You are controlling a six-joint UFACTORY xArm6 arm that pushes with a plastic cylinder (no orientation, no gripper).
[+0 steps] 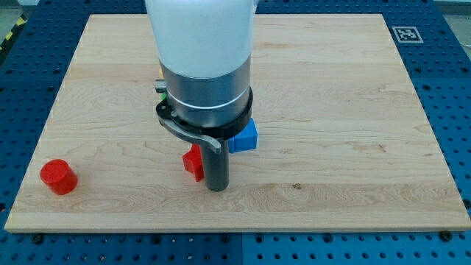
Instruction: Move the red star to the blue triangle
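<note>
A red block, the red star [193,161], lies on the wooden board [346,110] just left of my dark rod, mostly hidden by it. My tip [218,187] rests on the board, touching or nearly touching the star's right side. A blue block [245,137], the blue triangle, sits just up and right of the rod, partly hidden behind the arm's body. Star and blue block are a short way apart, with the rod between them.
A red cylinder [58,177] stands near the board's lower left corner. A sliver of a green block [159,89] peeks out at the left of the arm's body. A marker tag [405,34] sits at the top right corner.
</note>
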